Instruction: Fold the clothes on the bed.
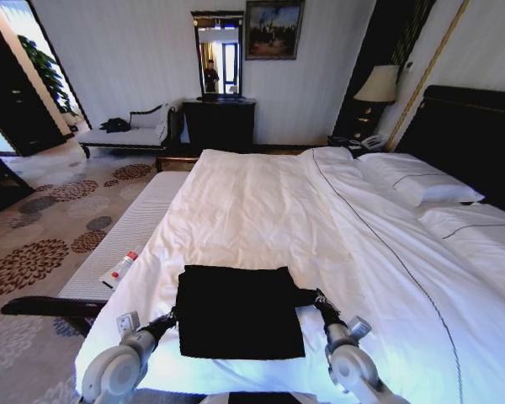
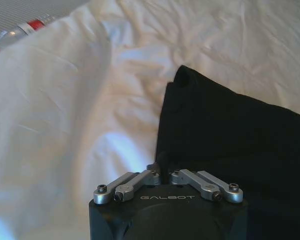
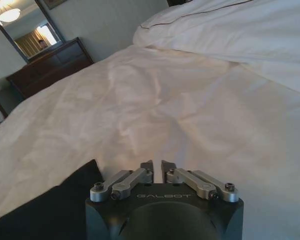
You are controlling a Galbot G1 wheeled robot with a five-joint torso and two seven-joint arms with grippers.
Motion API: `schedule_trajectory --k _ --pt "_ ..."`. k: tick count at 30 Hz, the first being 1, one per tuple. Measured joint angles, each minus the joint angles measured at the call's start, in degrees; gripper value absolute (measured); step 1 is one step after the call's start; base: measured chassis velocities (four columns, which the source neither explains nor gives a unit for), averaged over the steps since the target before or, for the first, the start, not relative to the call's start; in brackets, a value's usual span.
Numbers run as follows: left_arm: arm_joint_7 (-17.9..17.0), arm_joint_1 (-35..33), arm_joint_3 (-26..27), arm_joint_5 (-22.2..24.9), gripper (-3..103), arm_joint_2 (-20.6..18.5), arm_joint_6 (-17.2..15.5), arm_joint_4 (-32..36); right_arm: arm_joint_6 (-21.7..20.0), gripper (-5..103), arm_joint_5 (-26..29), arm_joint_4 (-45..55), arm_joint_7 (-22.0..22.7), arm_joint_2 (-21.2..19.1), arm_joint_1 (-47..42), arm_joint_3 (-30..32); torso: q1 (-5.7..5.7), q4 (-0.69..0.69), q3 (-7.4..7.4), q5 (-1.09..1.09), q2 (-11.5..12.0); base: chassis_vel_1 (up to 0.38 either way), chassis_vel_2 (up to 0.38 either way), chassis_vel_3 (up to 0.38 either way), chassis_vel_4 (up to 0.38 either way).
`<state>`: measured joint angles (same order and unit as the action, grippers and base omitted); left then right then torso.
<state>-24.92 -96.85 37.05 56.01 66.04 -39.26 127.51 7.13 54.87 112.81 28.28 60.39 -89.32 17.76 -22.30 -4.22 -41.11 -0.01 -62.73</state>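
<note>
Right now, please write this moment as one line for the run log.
T-shirt: partly folded, on bed near edge | left gripper: shut, at shirt's left edge | right gripper: shut, at shirt's right edge

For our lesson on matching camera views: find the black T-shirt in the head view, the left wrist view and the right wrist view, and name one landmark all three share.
Head view: the black T-shirt lies low in the middle of the picture, between the two grippers.
Left wrist view: it fills the picture's right side, just ahead of the left gripper.
Right wrist view: one dark corner beside the right gripper.
Shared landmark: the white duvet.
</note>
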Motion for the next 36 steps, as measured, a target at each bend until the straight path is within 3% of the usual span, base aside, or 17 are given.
schedule_trajectory --k 2,4,5,6,10,11,13,14,15,17,19,24,25,29,36 --pt "-0.2 -1.2 1.6 1.0 19 -0.3 -1.3 2.6 0.0 19 0.0 1.5 0.3 0.5 -0.1 -0.1 0.00 0.02 0.00 0.00 0.0 0.000 0.000 0.000 0.000" --pt "-0.2 -1.5 2.1 1.4 19 -0.3 -1.7 3.7 0.0 25 0.0 2.2 0.6 0.6 -0.1 0.0 0.00 0.02 0.00 0.00 0.0 0.000 0.000 0.000 0.000" --pt "-0.4 -1.8 3.0 2.0 24 -0.3 -2.1 5.2 0.1 30 0.0 3.0 0.9 0.6 -0.1 0.4 0.00 0.02 0.00 0.01 0.0 0.000 0.000 0.000 0.000" --pt "-0.4 -1.8 4.1 3.1 30 -0.2 -2.5 6.6 0.1 30 0.1 4.1 1.2 0.5 -0.1 1.0 0.01 0.01 0.00 0.01 0.0 0.000 0.000 0.000 0.000" --pt "-0.3 0.5 8.6 9.3 46 -0.2 -3.0 10.6 0.1 46 0.9 7.7 1.7 0.3 0.1 3.4 0.00 0.02 0.00 0.01 0.0 0.000 0.000 0.000 0.000" --pt "0.2 1.5 9.4 10.5 46 -0.3 -2.7 10.9 0.1 51 1.2 8.4 1.7 0.2 0.3 4.1 0.00 0.02 0.00 0.01 0.0 0.000 0.000 0.000 0.000" --pt "2.4 6.1 10.0 11.9 57 -0.8 0.6 9.1 0.1 62 1.8 9.2 1.8 0.3 1.2 5.4 0.01 0.02 0.00 0.02 0.0 0.000 0.000 0.000 0.000" --pt "2.4 6.1 10.0 11.9 57 -0.8 0.6 9.1 0.1 62 1.8 9.2 1.8 0.3 1.2 5.4 0.01 0.02 0.00 0.02 0.0 0.000 0.000 0.000 0.000" --pt "3.1 8.5 9.3 11.8 62 -1.0 2.1 6.9 0.1 62 2.1 9.2 1.9 0.4 1.7 5.7 0.01 0.01 0.00 0.01 0.0 0.000 0.000 0.000 0.000" --pt "4.4 13.0 7.4 11.1 74 -1.1 4.3 0.8 0.0 73 2.7 8.6 2.2 1.2 3.0 5.8 0.00 -0.02 0.00 0.00 0.0 0.000 0.000 0.000 0.000" --pt "5.3 15.1 6.6 10.8 74 -1.0 5.1 -2.9 -0.2 79 3.0 8.1 2.3 1.6 3.7 5.5 0.00 -0.02 -0.01 -0.02 0.0 0.000 0.000 0.000 0.000" --pt "11.9 23.4 3.5 8.2 98 1.2 9.7 -18.5 -1.5 98 4.2 3.8 2.5 4.4 8.8 2.0 -0.01 0.04 -0.02 0.01 0.0 0.000 0.000 0.000 0.000" --pt "11.9 23.4 3.5 8.2 98 1.2 9.7 -18.5 -1.5 98 4.2 3.8 2.5 4.4 8.8 2.0 -0.01 0.04 -0.02 0.01 0.0 0.000 0.000 0.000 0.000" --pt "18.2 26.8 -1.1 5.5 100 2.9 14.0 -27.1 -1.6 100 5.1 0.8 2.5 6.1 10.6 1.5 -0.01 0.01 -0.02 0.00 0.0 0.000 0.000 0.000 0.000" --pt "22.1 28.3 -6.2 -0.6 100 5.6 17.8 -33.2 -1.6 100 5.4 -1.6 2.5 6.4 11.6 1.3 -0.01 0.01 -0.01 -0.01 0.0 0.000 0.000 0.000 0.000"
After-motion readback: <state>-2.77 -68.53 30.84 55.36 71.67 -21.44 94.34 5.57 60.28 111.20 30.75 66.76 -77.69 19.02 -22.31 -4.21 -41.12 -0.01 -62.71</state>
